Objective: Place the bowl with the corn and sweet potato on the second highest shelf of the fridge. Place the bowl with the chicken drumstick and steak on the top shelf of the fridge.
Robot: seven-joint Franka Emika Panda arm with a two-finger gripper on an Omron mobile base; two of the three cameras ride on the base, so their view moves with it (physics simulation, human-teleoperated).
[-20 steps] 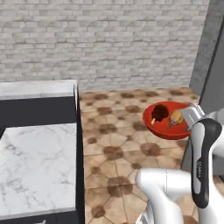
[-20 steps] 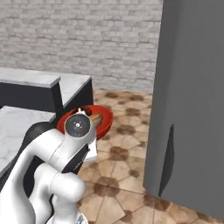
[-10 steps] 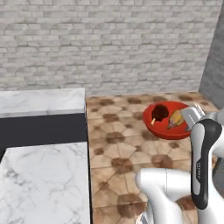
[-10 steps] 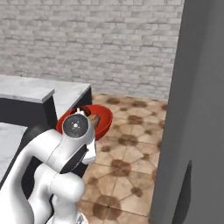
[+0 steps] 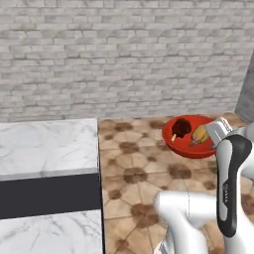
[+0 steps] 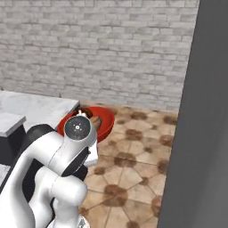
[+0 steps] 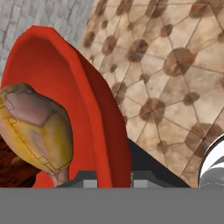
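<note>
Red meat bowl (rim-gripped) in end effector

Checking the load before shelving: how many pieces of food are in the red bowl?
2 in the glossy red bowl: a dark brown steak chunk on the left, a golden chicken drumstick beside it, nearer the gripper. More could be hidden beneath.

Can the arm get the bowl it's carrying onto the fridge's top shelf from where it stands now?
Probably not yet. The gripper holds the red bowl with the chicken drumstick by its rim, out over the tiled floor, and the fridge presents a flat grey side here, with no shelf visible to reach.
</note>
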